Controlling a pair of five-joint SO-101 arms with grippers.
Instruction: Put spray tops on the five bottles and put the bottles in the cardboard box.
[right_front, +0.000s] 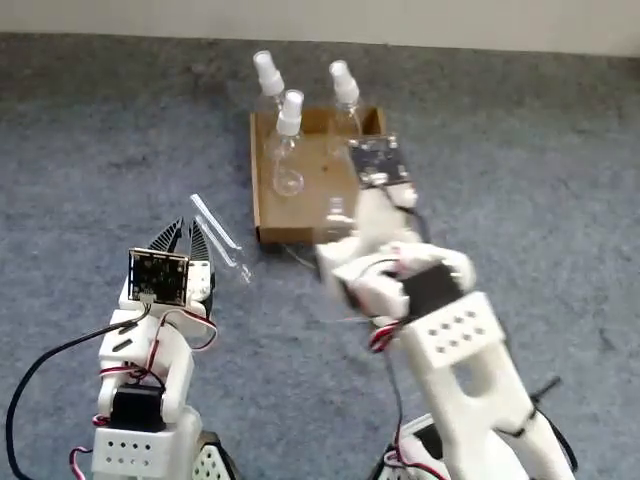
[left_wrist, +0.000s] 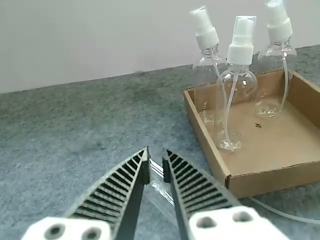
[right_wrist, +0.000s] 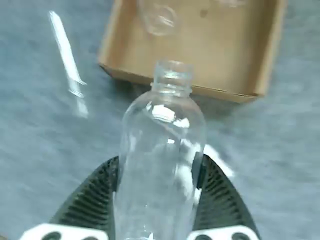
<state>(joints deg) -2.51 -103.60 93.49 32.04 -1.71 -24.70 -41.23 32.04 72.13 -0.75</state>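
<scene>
An open bottle (right_wrist: 162, 140) with no spray top sits in the right claw (right_wrist: 159, 170), whose two ribbed fingers are clamped on either side of its clear body. Its bare neck points toward the near wall of the cardboard box (right_front: 320, 190). The bottle is on the near side of the box, outside it, over the grey mat (right_front: 100, 150). It is held clear of the mat.

The box lies toward the far edge of the mat, about midway along it. Three capped bottles (left_wrist: 235, 95) stand upright inside it, each clear with a white spray top. One is toward the middle of the box and two are by its far wall.

The left claw (left_wrist: 156, 156) is toward the mat's near left corner, well apart from the box, its fingers a narrow gap apart with nothing between them. A clear bottle with no spray top lies on its side on the mat just beside its tips, between the claw and the box. A thin clear tube (left_wrist: 282, 214) lies on the mat by the near wall of the box.
</scene>
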